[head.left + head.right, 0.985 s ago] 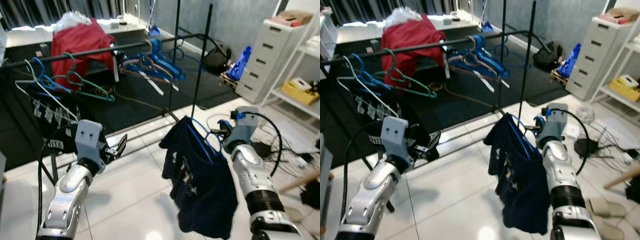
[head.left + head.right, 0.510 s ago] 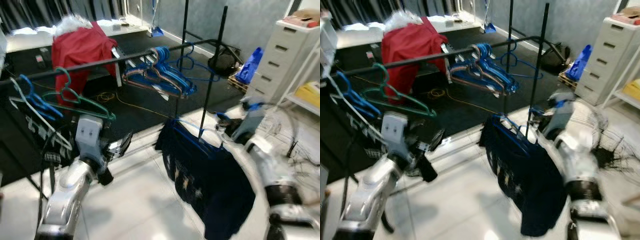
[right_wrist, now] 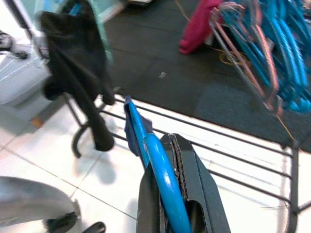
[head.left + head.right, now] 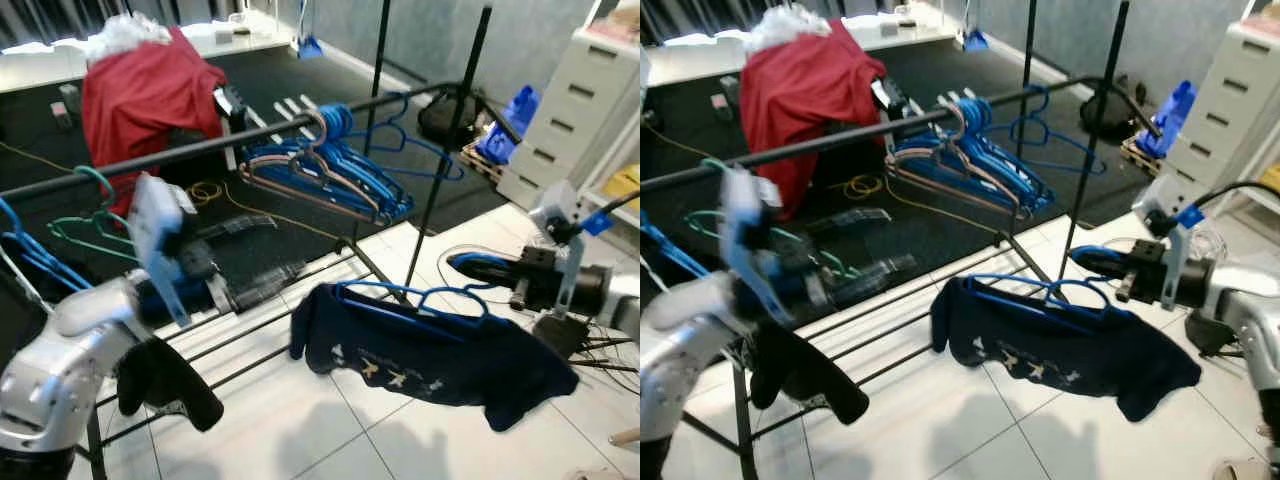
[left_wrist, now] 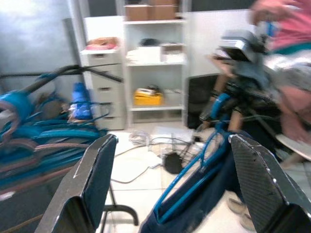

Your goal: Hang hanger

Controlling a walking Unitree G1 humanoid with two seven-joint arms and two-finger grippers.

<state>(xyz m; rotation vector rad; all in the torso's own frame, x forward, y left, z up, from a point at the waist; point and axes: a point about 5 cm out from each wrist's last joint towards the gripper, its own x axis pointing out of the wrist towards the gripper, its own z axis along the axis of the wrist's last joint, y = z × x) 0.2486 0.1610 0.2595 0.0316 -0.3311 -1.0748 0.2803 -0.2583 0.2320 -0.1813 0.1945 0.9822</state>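
Right claw (image 4: 470,266), fingers clamped on the hook end of the blue hanger (image 4: 420,300), which carries a dark navy shirt (image 4: 430,350) slung out level to the claw's left, above the white tiled floor (image 4: 300,440); the right wrist view confirms the two black fingers pinched together around the blue wire. Left claw (image 5: 170,194), fingers spread wide apart and holding nothing, raised on the far side of the shirt from the right claw, facing the hanger. Clothes rail (image 4: 230,145), a black bar beyond and above the right claw, already bearing a bunch of blue hangers (image 4: 340,175) and a green hanger (image 4: 90,215). Progress, as judged: the loaded hanger is picked up and brought near the rack, but its hook sits below and short of the bar, not touching it; lifting the hook over the bar, seating it, and releasing remain to be done
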